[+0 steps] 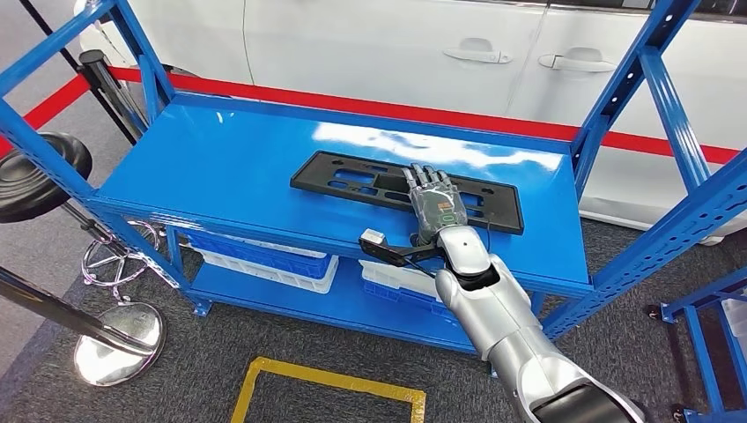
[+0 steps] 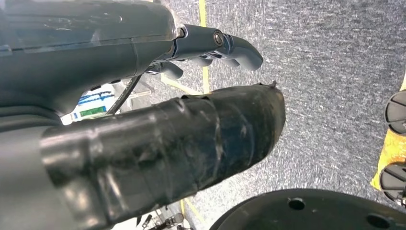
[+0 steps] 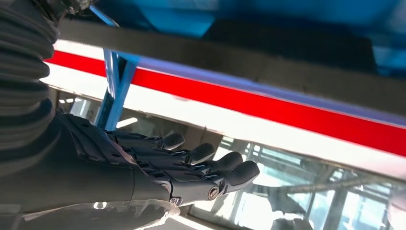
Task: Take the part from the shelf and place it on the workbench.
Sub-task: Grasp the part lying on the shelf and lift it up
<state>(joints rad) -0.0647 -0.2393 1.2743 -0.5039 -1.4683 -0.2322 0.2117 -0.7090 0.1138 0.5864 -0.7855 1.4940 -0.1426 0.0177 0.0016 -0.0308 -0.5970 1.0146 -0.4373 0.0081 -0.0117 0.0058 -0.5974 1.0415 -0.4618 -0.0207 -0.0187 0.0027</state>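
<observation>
The part (image 1: pixel 407 189) lay flat on the top board of the shelf (image 1: pixel 220 167), toward its right half and about midway between the far edge and the near one. The right hand (image 1: pixel 433 204) reached in from the near right and lay over the part's right-of-middle stretch. On the lower board, bins (image 1: pixel 264 260) sat side by side under the part. A stool (image 1: pixel 35 172) stood left of the shelf, and a car (image 1: pixel 396 53) stood beyond the far side.
</observation>
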